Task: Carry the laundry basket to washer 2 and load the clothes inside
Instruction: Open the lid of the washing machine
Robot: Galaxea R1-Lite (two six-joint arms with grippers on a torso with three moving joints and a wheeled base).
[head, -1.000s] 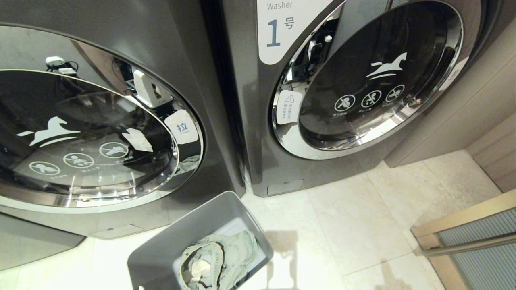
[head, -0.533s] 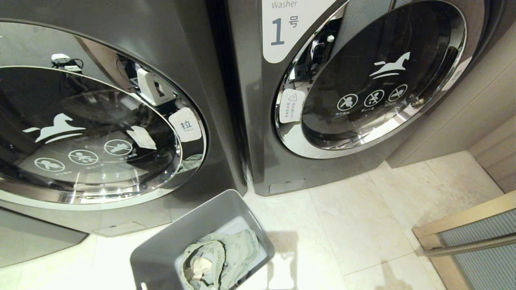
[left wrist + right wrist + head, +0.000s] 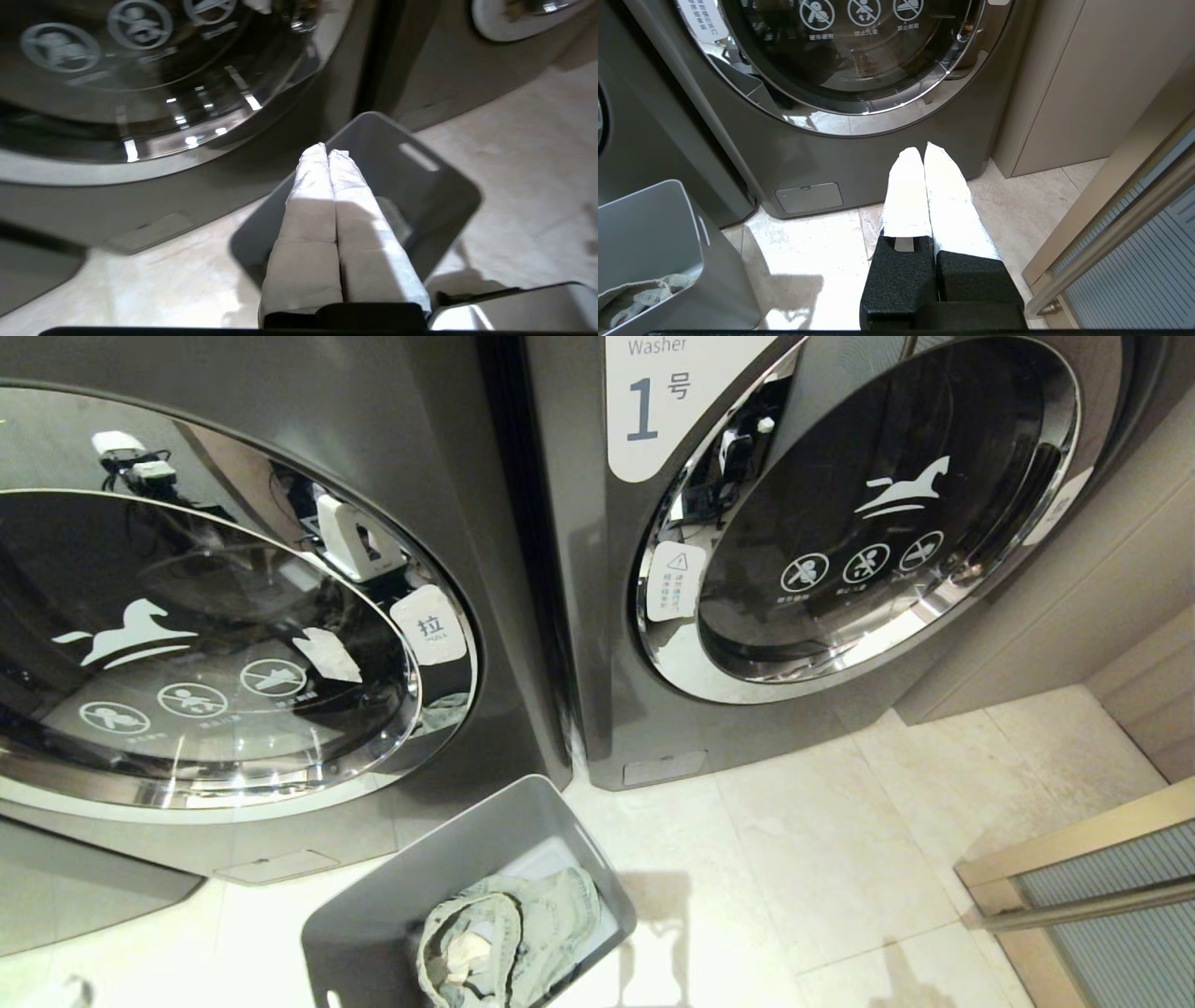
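Only wrist views show both grippers' jaws clenched empty; left gripper [image 3: 328, 153] over laundry basket [image 3: 448, 186].

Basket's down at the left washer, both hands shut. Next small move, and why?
Probably open the left washer's door first: it looks shut, and the clothes lie in the basket on the floor in front of it. The left hand, shut and empty over the basket, is nearest; the pull tab sits on the door's right edge.

Two washers side by side, basket before them.
You have the laundry basket [image 3: 392, 905] on the floor [image 3: 822, 859] before the left washer [image 3: 308, 448], clothes [image 3: 509, 933] inside; washer 1 [image 3: 597, 644] stands right of it.
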